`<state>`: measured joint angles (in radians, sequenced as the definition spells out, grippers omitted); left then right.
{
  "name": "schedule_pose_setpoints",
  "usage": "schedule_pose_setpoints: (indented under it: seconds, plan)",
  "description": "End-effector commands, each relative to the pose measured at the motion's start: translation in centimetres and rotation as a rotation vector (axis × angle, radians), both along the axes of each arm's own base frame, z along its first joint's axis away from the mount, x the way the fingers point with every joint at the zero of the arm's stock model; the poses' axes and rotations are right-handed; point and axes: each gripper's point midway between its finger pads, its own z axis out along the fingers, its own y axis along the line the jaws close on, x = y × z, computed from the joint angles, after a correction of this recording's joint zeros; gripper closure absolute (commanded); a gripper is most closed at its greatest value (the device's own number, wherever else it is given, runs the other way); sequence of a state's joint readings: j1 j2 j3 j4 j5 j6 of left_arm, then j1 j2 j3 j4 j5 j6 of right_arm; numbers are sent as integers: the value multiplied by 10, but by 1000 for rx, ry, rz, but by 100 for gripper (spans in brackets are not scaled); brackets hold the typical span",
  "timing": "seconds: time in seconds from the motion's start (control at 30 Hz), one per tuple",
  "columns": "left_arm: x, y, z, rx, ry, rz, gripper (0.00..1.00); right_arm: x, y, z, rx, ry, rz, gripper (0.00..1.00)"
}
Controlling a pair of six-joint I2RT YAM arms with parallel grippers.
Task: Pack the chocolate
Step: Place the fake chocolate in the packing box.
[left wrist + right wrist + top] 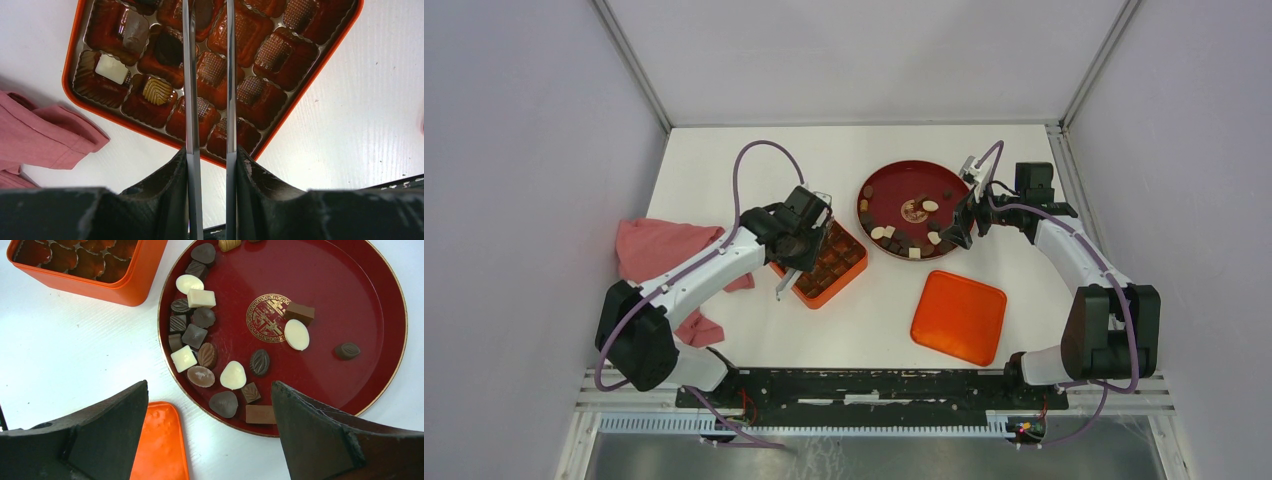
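The chocolate, several dark, brown and cream pieces [200, 335], lies on the round dark-red plate [350, 280], mostly along its left and near side; it also shows in the top view [911, 243]. A few pieces sit in the orange compartmented box [292, 112], among them a white one [112, 68] and a ribbed caramel one [157, 90]. My left gripper [809, 238] hovers over the box [849, 278], shut on metal tweezers [191, 100] whose blades stand slightly apart. A dark piece shows between the blade tips; whether it is gripped, I cannot tell. My right gripper [210, 387] is open and empty over the plate's near rim [959, 225].
The orange box lid [959, 316] lies flat on the white table in front of the plate, also in the right wrist view [160, 445]. A pink cloth [659, 250] lies left of the box, under the left arm. Grey walls enclose the table.
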<state>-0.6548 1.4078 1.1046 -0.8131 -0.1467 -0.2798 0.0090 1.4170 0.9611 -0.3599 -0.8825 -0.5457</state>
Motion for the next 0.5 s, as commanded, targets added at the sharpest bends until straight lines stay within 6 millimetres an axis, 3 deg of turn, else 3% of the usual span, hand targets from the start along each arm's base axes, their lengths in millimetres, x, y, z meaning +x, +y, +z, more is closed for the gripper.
schedule_pose_setpoints:
  seconds: [0.0, 0.23, 0.47]
  plan:
    - [8, -8, 8, -47, -34, 30, 61, 5, 2, 15, 18, -51, 12, 2]
    - [7, -8, 9, -46, -31, 31, 56, 6, 2, 15, 18, -53, 11, 2]
    - [8, -13, 28, -94, -58, 31, 61, 5, 2, 15, 18, -52, 12, 2]
